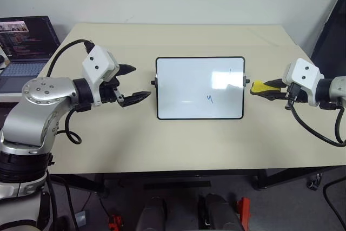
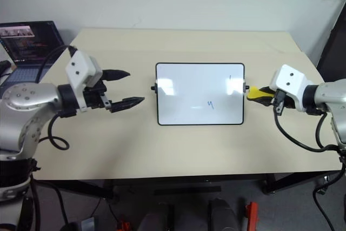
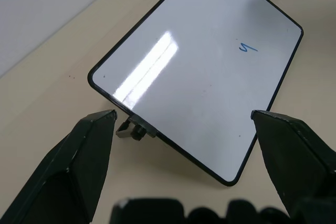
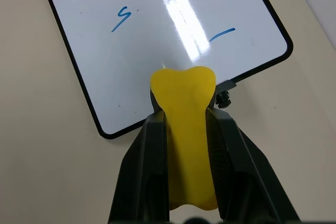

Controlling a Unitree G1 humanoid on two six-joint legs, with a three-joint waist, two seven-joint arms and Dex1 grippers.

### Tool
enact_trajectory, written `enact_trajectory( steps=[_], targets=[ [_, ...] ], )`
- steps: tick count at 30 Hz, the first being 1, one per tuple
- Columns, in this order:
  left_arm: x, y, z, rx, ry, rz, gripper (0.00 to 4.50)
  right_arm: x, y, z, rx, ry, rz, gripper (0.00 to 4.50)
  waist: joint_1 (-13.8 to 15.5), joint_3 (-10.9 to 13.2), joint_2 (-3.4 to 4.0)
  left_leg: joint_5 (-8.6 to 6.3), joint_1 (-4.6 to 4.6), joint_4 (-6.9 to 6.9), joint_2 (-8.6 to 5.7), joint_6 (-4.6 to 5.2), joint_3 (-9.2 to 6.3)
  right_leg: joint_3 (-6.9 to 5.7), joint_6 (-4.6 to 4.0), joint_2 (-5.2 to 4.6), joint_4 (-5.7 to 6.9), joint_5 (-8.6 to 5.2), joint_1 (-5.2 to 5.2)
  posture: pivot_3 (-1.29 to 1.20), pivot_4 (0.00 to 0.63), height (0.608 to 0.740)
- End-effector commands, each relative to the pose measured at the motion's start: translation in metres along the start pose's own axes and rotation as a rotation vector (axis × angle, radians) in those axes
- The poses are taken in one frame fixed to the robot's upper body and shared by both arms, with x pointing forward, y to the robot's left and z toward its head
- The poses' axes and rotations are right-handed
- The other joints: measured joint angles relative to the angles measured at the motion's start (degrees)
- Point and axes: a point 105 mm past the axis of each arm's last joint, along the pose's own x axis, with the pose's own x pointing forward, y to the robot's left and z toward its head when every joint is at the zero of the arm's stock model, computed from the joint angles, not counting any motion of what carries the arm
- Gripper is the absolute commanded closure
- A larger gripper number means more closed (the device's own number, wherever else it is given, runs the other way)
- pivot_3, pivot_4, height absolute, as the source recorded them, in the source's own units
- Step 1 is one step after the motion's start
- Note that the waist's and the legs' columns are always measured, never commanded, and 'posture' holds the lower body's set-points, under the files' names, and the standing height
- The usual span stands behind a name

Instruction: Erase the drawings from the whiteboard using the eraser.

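Both head eyes look forward and down over the beige rectangular table (image 1: 162,144). Each wrist camera looks closely along its fingers, both sharing the glossy black-framed whiteboard (image 3: 199,77).

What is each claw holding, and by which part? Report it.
The right claw grips the yellow eraser by its two long sides, its front end sticking out past the fingertips. The left claw is open, holding nothing.

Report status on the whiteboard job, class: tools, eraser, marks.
Left tool open, beside rectangular black-framed whiteboard. Right tool shut on small yellow eraser at board's right edge. Two blue marker marks unerased. Nothing in the way.
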Motion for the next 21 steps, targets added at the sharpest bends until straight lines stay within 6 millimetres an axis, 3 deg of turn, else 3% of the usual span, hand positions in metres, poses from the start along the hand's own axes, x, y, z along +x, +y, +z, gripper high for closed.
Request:
enact_trajectory(
  steps=[1, 7, 13, 21],
  targets=[
    [-0.003, 0.003, 0.009, 0.033, -0.028, 0.017, 0.00, -0.011, -0.009, 0.016, -0.039, -0.038, -0.039, 3.83, 0.0, 0.0, 0.00, 0.00, 0.01, 0.01, 0.00, 0.00, 0.00, 0.00, 0.00, 0.00, 0.02, 0.00, 0.01, 0.00, 0.150, 0.740],
    [-0.003, 0.000, 0.005, 0.027, -0.016, 0.005, 0.00, 0.007, 0.005, 0.036, -0.032, -0.133, -0.005, 3.83, -0.1, 0.0, 0.00, 0.00, 0.01, -0.02, 0.01, 0.01, 0.00, 0.02, -0.02, 0.01, 0.02, 0.01, 0.00, 0.00, 0.150, 0.740],
    [0.005, -0.006, -0.004, 0.015, 0.006, -0.018, 0.00, 0.046, 0.029, 0.055, -0.004, -0.211, 0.004, 3.83, -0.2, 0.0, 0.00, 0.00, 0.00, -0.01, 0.01, 0.01, -0.03, 0.02, -0.12, 0.03, 0.04, 0.08, 0.00, 0.00, 0.150, 0.740],
    [0.010, -0.009, -0.005, 0.013, 0.005, -0.041, 0.00, 0.091, 0.013, 0.051, 0.004, -0.189, -0.156, 3.83, 0.0, 0.0, -0.01, 0.00, -0.01, -0.01, 0.00, 0.00, -0.03, 0.01, -0.24, 0.03, 0.04, 0.15, -0.01, 0.00, 0.150, 0.740]
  ],
)
